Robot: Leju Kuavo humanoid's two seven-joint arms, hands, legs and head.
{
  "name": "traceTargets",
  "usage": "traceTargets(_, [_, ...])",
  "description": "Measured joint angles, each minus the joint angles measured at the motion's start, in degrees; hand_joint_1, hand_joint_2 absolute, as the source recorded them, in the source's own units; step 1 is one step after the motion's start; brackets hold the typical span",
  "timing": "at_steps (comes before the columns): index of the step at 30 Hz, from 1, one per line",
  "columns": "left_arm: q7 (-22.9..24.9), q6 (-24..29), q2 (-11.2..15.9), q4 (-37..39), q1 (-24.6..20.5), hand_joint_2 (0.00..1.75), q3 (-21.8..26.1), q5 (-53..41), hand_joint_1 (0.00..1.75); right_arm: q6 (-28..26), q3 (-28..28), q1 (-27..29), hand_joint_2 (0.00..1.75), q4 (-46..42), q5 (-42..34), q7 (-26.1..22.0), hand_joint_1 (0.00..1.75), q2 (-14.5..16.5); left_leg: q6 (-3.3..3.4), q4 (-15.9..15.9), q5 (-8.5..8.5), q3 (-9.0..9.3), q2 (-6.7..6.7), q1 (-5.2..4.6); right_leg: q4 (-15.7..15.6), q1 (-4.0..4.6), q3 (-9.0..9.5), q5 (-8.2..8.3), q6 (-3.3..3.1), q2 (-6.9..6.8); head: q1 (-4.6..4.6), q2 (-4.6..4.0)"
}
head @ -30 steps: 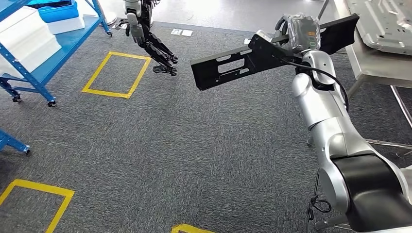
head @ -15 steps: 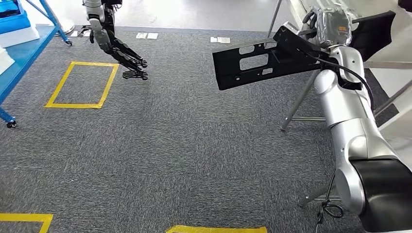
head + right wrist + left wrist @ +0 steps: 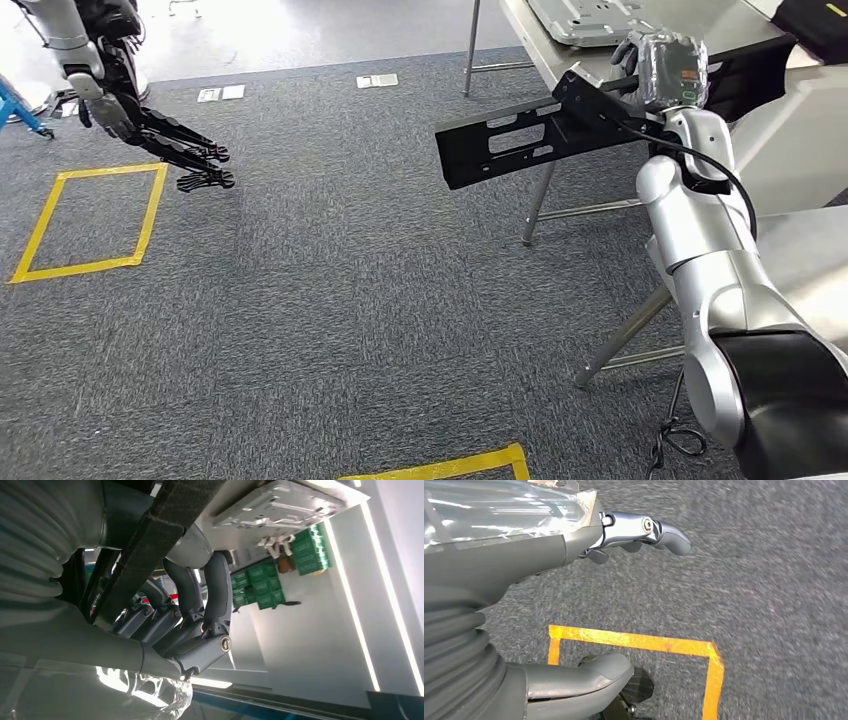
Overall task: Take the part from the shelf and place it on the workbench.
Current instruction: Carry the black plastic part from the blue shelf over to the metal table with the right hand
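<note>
The right hand (image 3: 660, 70) is gripping the part (image 3: 520, 135), a long black slotted panel, near its middle, with the fingers (image 3: 200, 600) wrapping round its edge in the right wrist view. In the head view the part is hanging in the air at about one o'clock, roughly level but tilting slightly, its free end reaching out toward eleven o'clock over the grey carpet (image 3: 350, 300) and its other end running back past the hand toward two o'clock. Holding it near the middle is probably keeping the long piece balanced while it is being carried. The desk (image 3: 735, 25) is lying at one to two o'clock, its folding legs showing below its edge, and the hand is sitting just at its near edge, so the part appears to be arriving at the place where it belongs but is not yet resting on anything. A grey metal plate (image 3: 590, 15) is lying on the desk near twelve to one o'clock, which suggests the free surface for setting down is nearer the hand. The left hand (image 3: 195, 160) is hanging outside the head view, holding nothing, fingers apart and pointing over the carpet beside a yellow taped rectangle (image 3: 90, 220); it seems to be kept wide simply to stay out of the way.
</note>
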Motion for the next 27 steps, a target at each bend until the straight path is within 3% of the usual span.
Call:
traceTargets(1, [-0.1,0.0,0.0,0.0,0.0,1.75,0.0,0.1,0.00,-0.1,0.0,0.1,1.75,0.1,0.1,0.0,1.75,0.1,0.28,-3.4,2.24,1.44,-0.49,0.00,0.1,0.01,0.02,0.01,0.01,0.74,-0.01,0.00])
traceTargets(3, [-0.2,0.0,0.1,0.0,0.0,1.75,0.0,0.1,0.00,-0.4,0.0,0.2,1.75,0.1,0.4,0.1,1.75,0.2,0.80,-10.9,5.77,4.79,-2.93,0.10,0.2,0.07,-0.09,0.09,0.18,2.04,0.03,0.00])
traceTargets(5, [-0.3,0.0,0.2,0.0,0.1,1.75,0.0,0.1,0.00,-0.6,0.0,0.3,1.75,0.2,0.6,0.3,1.75,0.2,1.03,-13.9,6.62,6.20,-4.13,-0.07,0.2,-0.02,-0.48,0.37,0.67,3.21,0.03,0.00])
traceTargets(7, [-0.3,-0.1,0.2,0.0,0.0,1.75,0.0,0.1,0.00,-0.7,-0.1,0.5,1.75,0.2,0.8,0.5,1.75,0.0,1.43,-14.4,6.94,6.45,-2.79,-0.33,0.0,-0.17,-0.98,0.76,1.35,4.12,0.00,0.00])
traceTargets(9, [-0.3,-0.1,0.1,0.0,-0.1,1.75,0.0,0.1,0.00,-0.8,-0.3,0.8,1.75,0.2,1.0,0.6,1.75,-0.3,2.17,-15.3,7.61,6.79,-1.44,-0.32,1.6,0.00,-2.24,-0.04,1.50,1.85,0.10,0.00])
traceTargets(11, [-0.4,-0.1,0.1,0.0,-0.1,1.75,0.0,0.0,0.00,-0.9,-0.4,0.9,1.75,0.2,1.1,0.7,1.75,-0.4,2.56,-15.9,7.96,6.87,-0.02,-0.38,7.6,0.15,-5.27,-2.86,1.12,-1.56,0.27,0.00])
traceTargets(13, [-0.4,-0.1,0.1,0.0,0.0,1.75,0.0,0.0,0.00,-0.9,-0.5,1.3,1.75,0.3,1.1,0.8,1.75,-0.4,2.60,-15.8,7.94,6.72,1.52,-0.45,14.8,0.10,-8.51,-5.56,1.13,-2.53,0.34,0.00])
traceTargets(14, [-0.4,-0.1,0.1,0.0,0.0,1.75,0.0,0.0,0.00,-0.9,-0.5,1.6,1.75,0.3,1.1,0.8,1.75,-0.4,2.57,-15.8,7.91,6.66,2.33,-0.45,16.2,0.02,-8.95,-5.93,1.42,-2.69,0.34,0.00])
traceTargets(15, [-0.4,-0.1,0.0,0.0,0.0,1.75,0.0,0.0,0.00,-0.9,-0.5,1.8,1.75,0.3,1.1,0.8,1.75,-0.4,2.50,-15.8,7.87,6.63,3.09,-0.45,15.3,-0.09,-8.17,-5.47,1.87,-2.93,0.36,0.00])
traceTargets(16, [-0.4,-0.1,0.0,0.0,0.0,1.75,0.0,0.0,0.00,-0.9,-0.5,1.9,1.75,0.3,1.2,0.8,1.75,-0.4,2.38,-15.7,7.79,6.64,3.83,-0.44,12.2,-0.28,-6.28,-4.39,2.41,-3.49,0.36,0.00])
traceTargets(18, [-0.4,-0.1,0.0,0.0,0.0,1.75,0.0,-0.1,0.00,-0.9,-0.7,1.9,1.75,0.2,1.3,0.9,1.75,-0.4,1.82,-15.4,7.42,6.64,5.12,-0.61,4.1,-0.30,-1.48,-2.25,3.18,-6.20,0.36,0.00])
traceTargets(20, [-0.3,-0.1,0.1,0.0,-0.1,1.75,0.0,-0.3,0.00,-1.0,-0.9,2.0,1.75,0.2,1.4,1.0,1.75,-0.5,1.17,-15.1,7.00,6.74,6.22,-0.93,0.4,-0.02,0.67,-1.46,2.82,-7.42,0.25,0.00])
traceTargets(22, [-0.3,-0.1,0.2,0.0,-0.1,1.75,0.0,-0.4,0.00,-1.0,-1.0,2.3,1.75,0.2,1.7,1.2,1.75,-0.6,0.74,-15.0,6.78,6.88,7.32,-0.90,0.4,0.07,0.49,-1.31,1.94,-5.92,0.11,0.00])
traceTargets(23, [-0.2,-0.1,0.1,0.0,-0.2,1.75,0.0,-0.4,0.00,-1.0,-1.1,2.4,1.75,0.2,1.8,1.3,1.75,-0.7,0.43,-14.7,6.47,6.73,7.03,-0.71,0.4,0.00,0.45,-1.24,1.66,-5.26,0.09,0.00])
traceTargets(24, [-0.2,-0.1,0.1,0.0,-0.3,1.75,0.0,-0.5,0.00,-1.0,-1.2,2.3,1.75,0.2,2.0,1.5,1.75,-0.7,0.14,-13.7,5.65,6.21,5.91,-0.46,0.4,-0.09,0.43,-1.14,1.23,-4.60,0.05,0.00])
traceTargets(25, [-0.2,-0.1,0.0,0.0,-0.4,1.75,0.0,-0.5,0.00,-1.0,-1.3,2.1,1.75,0.2,2.2,1.6,1.75,-0.7,-0.13,-11.5,4.33,5.20,4.33,-0.26,0.3,-0.22,0.47,-1.04,0.86,-3.98,0.01,0.00])
traceTargets(27, [0.0,-0.1,0.0,0.0,-0.3,1.75,0.0,-0.6,0.00,-0.9,-1.3,1.7,1.75,0.4,2.6,1.7,1.75,-0.6,-0.26,-4.3,0.93,1.70,1.29,-0.08,0.3,-0.01,0.47,-0.96,0.30,-2.64,-0.05,0.00])
